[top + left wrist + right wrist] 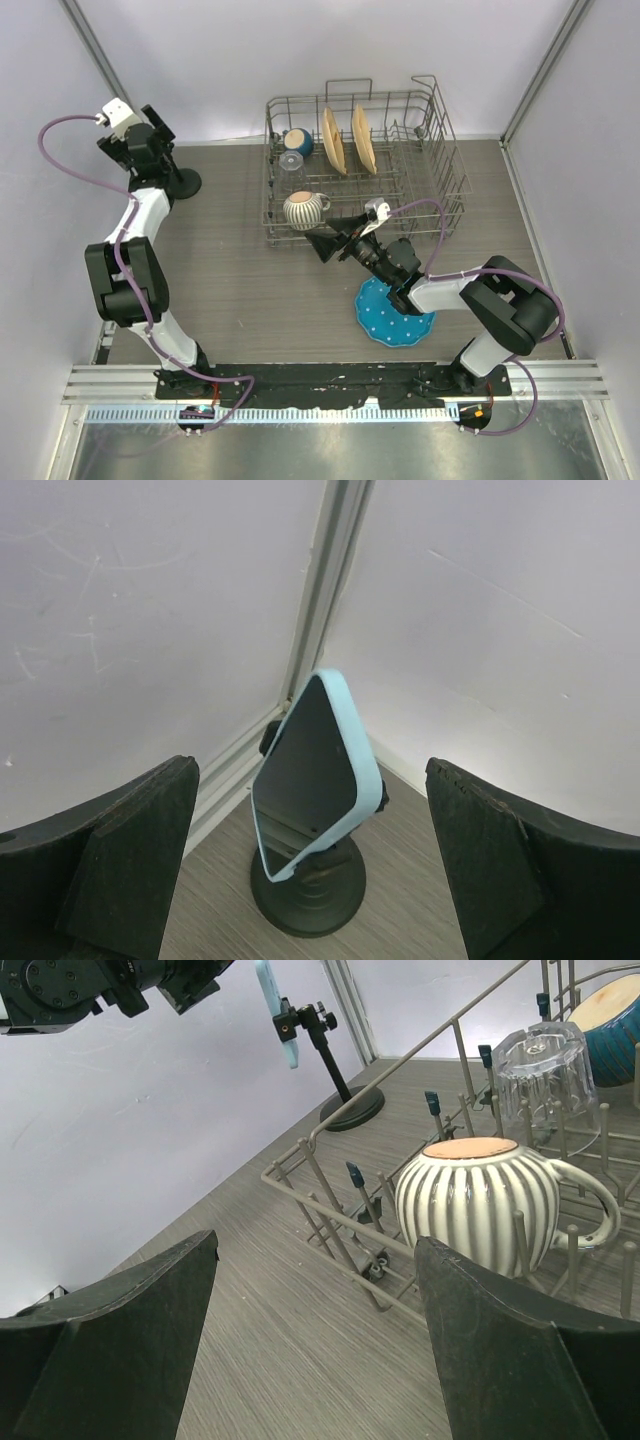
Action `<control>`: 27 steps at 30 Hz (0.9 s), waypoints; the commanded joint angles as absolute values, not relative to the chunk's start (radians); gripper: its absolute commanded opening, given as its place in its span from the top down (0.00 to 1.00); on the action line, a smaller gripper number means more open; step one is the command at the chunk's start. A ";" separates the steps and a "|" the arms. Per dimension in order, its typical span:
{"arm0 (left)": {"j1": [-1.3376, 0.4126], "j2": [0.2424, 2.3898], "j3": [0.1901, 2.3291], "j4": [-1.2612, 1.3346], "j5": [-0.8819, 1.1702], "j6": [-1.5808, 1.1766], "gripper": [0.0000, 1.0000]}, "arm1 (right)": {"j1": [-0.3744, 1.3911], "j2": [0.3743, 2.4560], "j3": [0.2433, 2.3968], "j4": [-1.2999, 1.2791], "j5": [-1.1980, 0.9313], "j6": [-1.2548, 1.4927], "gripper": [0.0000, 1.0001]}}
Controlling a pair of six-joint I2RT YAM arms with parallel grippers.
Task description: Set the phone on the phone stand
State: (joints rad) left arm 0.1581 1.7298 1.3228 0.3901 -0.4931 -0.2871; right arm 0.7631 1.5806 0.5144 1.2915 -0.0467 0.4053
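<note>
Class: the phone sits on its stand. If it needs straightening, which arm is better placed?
Left. The left gripper, open, faces the phone on the stand, a finger either side. The right gripper, also open, is at the dish rack, well away from the stand.

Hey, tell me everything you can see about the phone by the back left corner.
The phone is a flat rectangle in a light blue case with a grey face. It rests in the cradle of the black phone stand, tilted with one corner uppermost, by the wall corner. Only the stand touches it; the left end effector is open, its fingers clear on either side.
</note>
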 commanded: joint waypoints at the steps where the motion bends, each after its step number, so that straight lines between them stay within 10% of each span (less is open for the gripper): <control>1: 0.155 1.709 1.353 0.382 -0.443 -0.321 0.00 | 0.758 1.582 0.541 1.480 -0.052 0.416 0.15; 8: 0.153 1.623 1.286 0.299 -0.451 -0.327 0.04 | 0.755 1.582 0.541 1.480 -0.055 0.422 0.15; 16: 0.153 1.471 1.073 0.322 -0.381 -0.396 0.29 | 0.753 1.583 0.540 1.486 -0.058 0.428 0.15; 27: 0.158 1.502 0.963 0.206 -0.362 -0.684 0.93 | 0.752 1.577 0.535 1.489 -0.058 0.433 0.15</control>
State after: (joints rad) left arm 0.1562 1.4769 1.0042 0.2264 -0.3576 -0.5106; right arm 0.7570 1.5826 0.5144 1.2934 -0.0547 0.4232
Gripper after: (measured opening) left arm 0.227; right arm 0.851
